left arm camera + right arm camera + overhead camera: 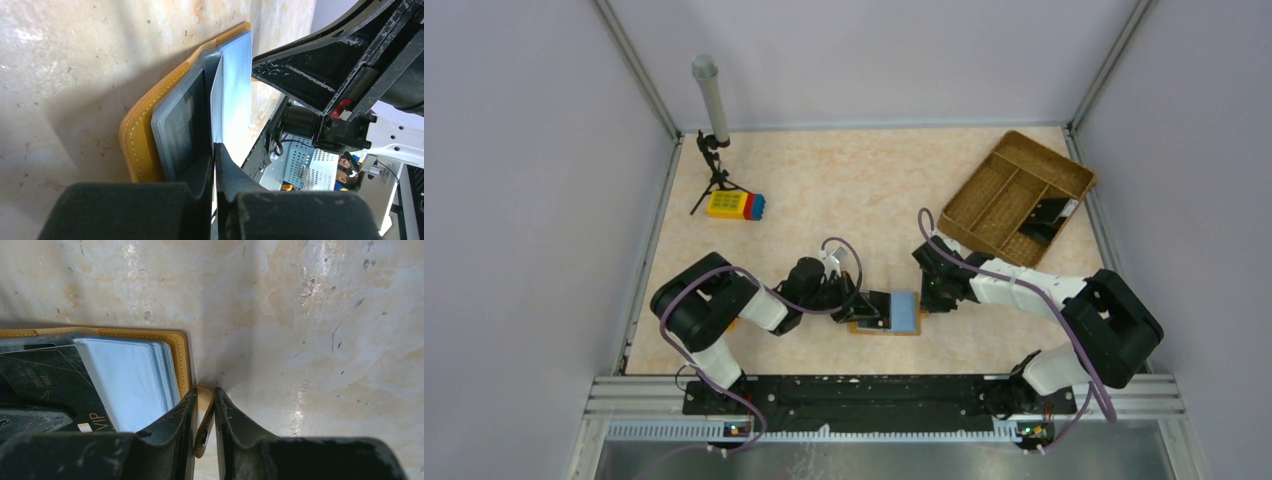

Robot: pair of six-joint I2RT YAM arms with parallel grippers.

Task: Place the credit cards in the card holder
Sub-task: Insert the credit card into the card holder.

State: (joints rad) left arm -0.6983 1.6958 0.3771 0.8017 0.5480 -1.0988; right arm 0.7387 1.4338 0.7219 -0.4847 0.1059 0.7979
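Observation:
The orange-tan card holder (886, 329) lies open near the table's front edge, between both grippers. Its clear sleeves show pale blue (906, 310) on the right half. A black credit card (50, 382) marked VIP lies on the left half. My left gripper (215, 146) is shut on the VIP card, over a grey sleeve with a dark card (182, 120) in it. My right gripper (204, 392) is part open around the holder's snap tab (204, 412) at its right edge (179, 350).
A brown woven tray (1034, 146) sits at the back right with dark cards (1049, 214) in one compartment. A yellow-red-blue toy block (735, 205) and a small tripod with a grey tube (712, 100) stand at the back left. The arms' base rail (874, 395) runs along the near edge.

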